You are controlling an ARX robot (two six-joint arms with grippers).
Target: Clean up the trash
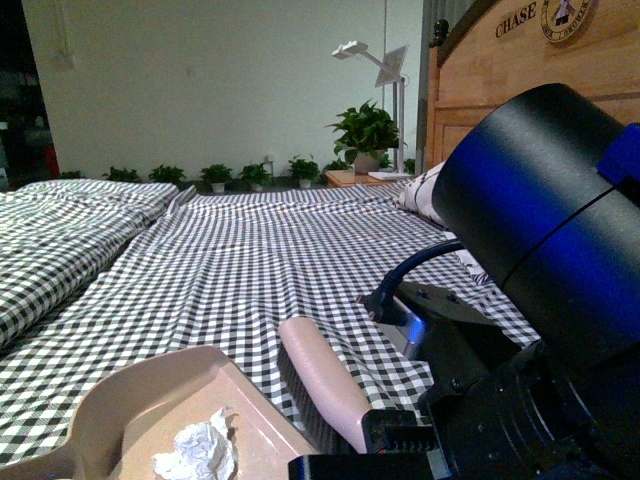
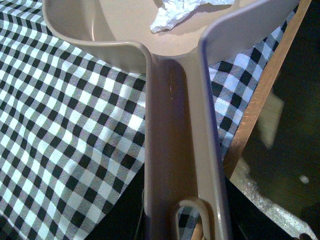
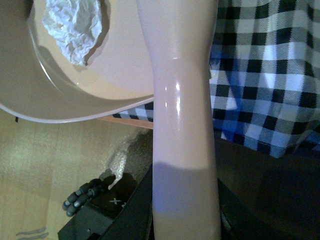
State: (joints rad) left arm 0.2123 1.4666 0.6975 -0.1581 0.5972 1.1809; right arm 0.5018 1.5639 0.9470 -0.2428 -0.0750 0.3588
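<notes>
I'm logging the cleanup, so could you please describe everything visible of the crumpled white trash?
The trash is a small crumpled white wad, paper or tissue by its look, creased and loosely bunched. It lies inside the beige dustpan, resting on the pan's floor toward one side, near its curved wall. Only the pan appears to touch it. The pan sits at the edge of the checked bedspread.

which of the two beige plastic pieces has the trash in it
The dustpan, the wide tray piece at lower left of the front view: the crumpled white wad lies inside it. The other, a smooth rounded handle, holds nothing.
</notes>
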